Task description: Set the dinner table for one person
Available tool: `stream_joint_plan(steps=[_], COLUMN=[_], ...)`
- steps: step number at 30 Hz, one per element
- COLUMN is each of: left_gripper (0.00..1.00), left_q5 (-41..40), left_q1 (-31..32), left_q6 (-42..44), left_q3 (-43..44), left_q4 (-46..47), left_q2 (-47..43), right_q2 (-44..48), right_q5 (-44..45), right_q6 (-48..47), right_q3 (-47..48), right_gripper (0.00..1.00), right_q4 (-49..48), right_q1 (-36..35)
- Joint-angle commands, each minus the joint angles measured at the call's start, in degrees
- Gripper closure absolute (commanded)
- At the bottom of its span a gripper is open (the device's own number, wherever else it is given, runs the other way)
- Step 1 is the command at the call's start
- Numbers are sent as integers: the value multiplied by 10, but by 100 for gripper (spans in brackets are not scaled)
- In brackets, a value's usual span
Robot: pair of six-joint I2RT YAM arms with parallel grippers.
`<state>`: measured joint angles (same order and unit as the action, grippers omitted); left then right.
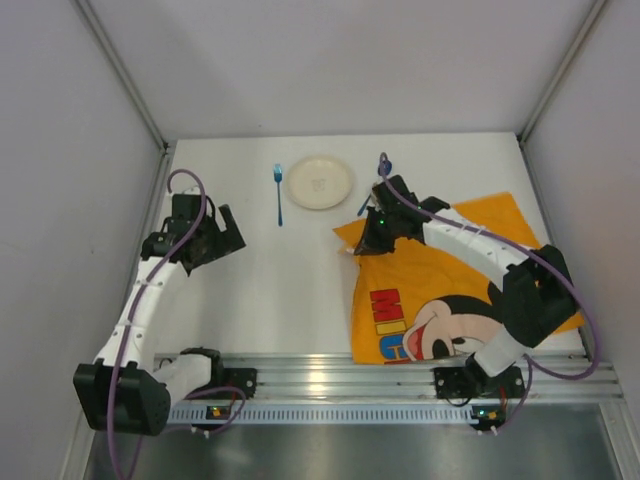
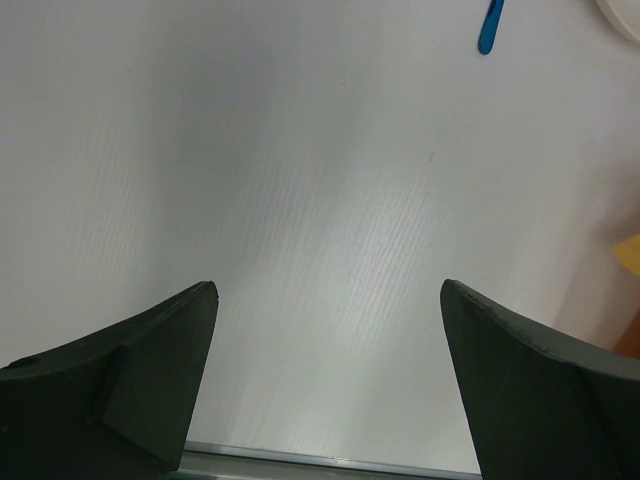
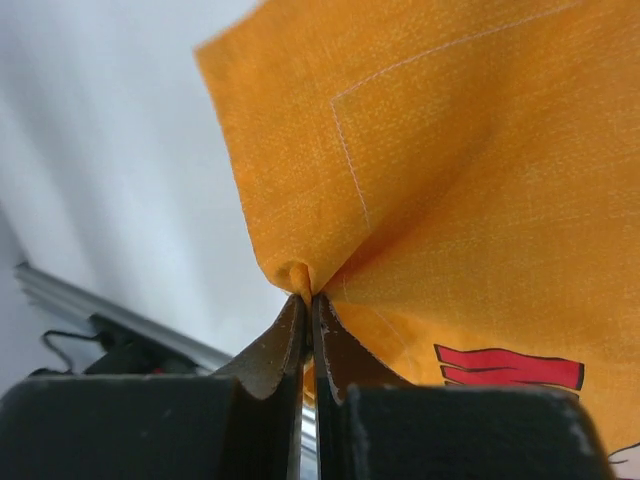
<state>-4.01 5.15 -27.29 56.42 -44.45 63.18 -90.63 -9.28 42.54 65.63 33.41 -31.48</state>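
The white dinner table [image 1: 300, 290] fills the top view. An orange Mickey Mouse placemat [image 1: 450, 290] lies on its right half. My right gripper [image 1: 368, 243] is shut on the placemat's far left edge; the right wrist view shows the orange cloth [image 3: 450, 170] pinched into a small fold between the closed fingertips [image 3: 285, 335]. A cream plate [image 1: 319, 182] sits at the back centre, with a blue fork [image 1: 279, 192] left of it and a blue utensil [image 1: 372, 195] right of it, partly hidden by the right arm. My left gripper [image 1: 225, 235] is open and empty over bare table [image 2: 330, 200].
A metal rail [image 1: 400, 370] runs along the near edge in front of the arm bases. Grey walls enclose the table on the left, back and right. In the left wrist view the fork's handle tip [image 2: 490, 28] shows at the top.
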Motion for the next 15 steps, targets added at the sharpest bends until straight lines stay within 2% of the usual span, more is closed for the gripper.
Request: stream_joint_plan(steps=[1, 10, 11, 12, 13, 14, 15], left_gripper=[2, 1, 1, 1, 2, 2, 1], left_q5=[-18, -26, -26, -29, -31, -33, -38], left_q1=[1, 1, 1, 1, 1, 1, 1], left_q6=[8, 8, 8, 8, 8, 8, 9], left_q3=[12, 4, 6, 10, 17, 21, 30], left_q4=[-12, -33, -35, -42, -46, -50, -59], left_q2=[-32, -75, -77, -77, -77, -77, -78], right_q2=[-30, -240, -255, -270, -282, -299, -300], right_q5=[-66, -148, -168, -178, -187, -199, -204], right_q6=[100, 254, 265, 275, 299, 310, 320], right_q3=[87, 303, 324, 360, 376, 388, 395], right_gripper=[100, 100, 92, 71, 45, 1, 0], right_q4=[-4, -122, -138, -176, -186, -198, -211], right_q1=[-70, -156, -161, -163, -168, -169, -170])
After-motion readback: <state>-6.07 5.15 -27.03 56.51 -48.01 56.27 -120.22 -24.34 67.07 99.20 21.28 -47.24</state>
